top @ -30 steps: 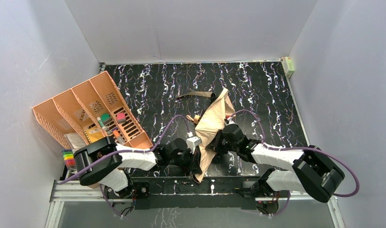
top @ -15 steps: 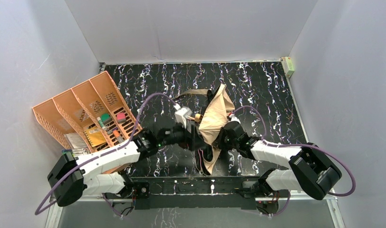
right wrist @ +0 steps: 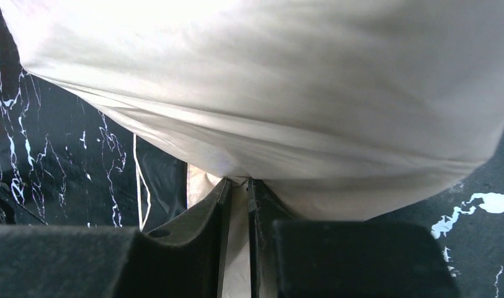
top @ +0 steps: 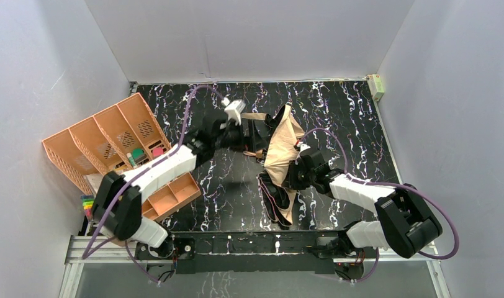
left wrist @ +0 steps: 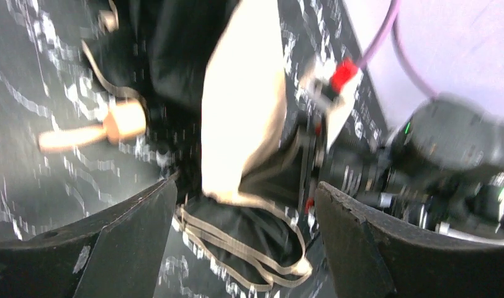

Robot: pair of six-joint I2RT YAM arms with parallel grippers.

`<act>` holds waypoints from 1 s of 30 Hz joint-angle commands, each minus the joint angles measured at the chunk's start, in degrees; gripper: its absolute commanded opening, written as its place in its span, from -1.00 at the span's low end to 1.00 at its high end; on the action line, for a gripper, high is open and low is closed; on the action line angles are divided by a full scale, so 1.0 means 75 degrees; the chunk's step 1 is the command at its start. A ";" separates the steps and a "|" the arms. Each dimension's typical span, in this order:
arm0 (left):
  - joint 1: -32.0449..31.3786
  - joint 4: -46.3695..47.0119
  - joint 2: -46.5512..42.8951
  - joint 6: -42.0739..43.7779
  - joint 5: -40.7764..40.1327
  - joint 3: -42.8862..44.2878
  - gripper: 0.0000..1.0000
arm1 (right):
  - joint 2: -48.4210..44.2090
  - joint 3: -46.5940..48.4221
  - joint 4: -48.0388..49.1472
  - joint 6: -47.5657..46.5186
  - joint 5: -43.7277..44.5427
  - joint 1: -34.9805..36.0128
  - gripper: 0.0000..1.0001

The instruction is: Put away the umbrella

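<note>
- Left gripper (left wrist: pixel 246 186): jaws wide apart and holding nothing. The two black fingers (left wrist: pixel 131 236) frame the scene from its wrist camera.
- It hovers over the far middle of the table (top: pixel 355 118), just left of the umbrella's far end. It touches nothing.
- Beyond the left-hand finger, the wrist view shows the umbrella's small light-tan handle (left wrist: pixel 122 121) lying on the marble-pattern top. A tan strap curls beside it. The view is blurred.
- Right gripper (right wrist: pixel 237 192): jaws narrow, pinched on a fold of tan canopy. A strip of fabric sits in the slit between the fingers (right wrist: pixel 200 217).
- The rest of the canopy bulges over that grip and fills most of the right wrist view.
- Umbrella (top: pixel 279 152): collapsed but loose, lying mid-table and running from far to near. The tan outside faces up, and the black inside with its tan-edged folds spills out at the near end.
- The right arm comes in from the near right, with its gripper on the umbrella's right flank about halfway along.
- Orange desk organizer (top: pixel 116 133): at the left edge of the table, angled, well apart from the umbrella. A few small coloured items sit in its compartments.
- A purple cable (top: pixel 189 115) arcs over the left arm.
</note>
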 commanded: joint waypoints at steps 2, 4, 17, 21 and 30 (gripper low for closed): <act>0.0238 -0.0922 0.1591 0.0548 0.0613 0.2615 0.63 | 0.0151 -0.0256 0.0062 0.0012 -0.0388 -0.0014 -0.51; 0.0240 -0.1761 0.2424 0.0866 0.0520 0.3828 0.63 | 0.0195 -0.0327 0.0119 0.0118 -0.0384 -0.0016 -0.51; 0.0216 -0.3725 0.5658 0.1360 0.0596 0.8367 0.59 | 0.0216 -0.0409 0.0100 0.0342 -0.0227 -0.0026 -0.55; 0.0215 -0.3909 0.6263 0.1268 0.0821 0.9237 0.38 | 0.0251 -0.0407 0.0087 0.0388 -0.0244 -0.0019 -0.55; 0.0139 -0.3925 0.6948 0.1151 0.1054 1.0240 0.30 | 0.0154 -0.0548 0.0106 0.0497 -0.0270 -0.0016 -0.56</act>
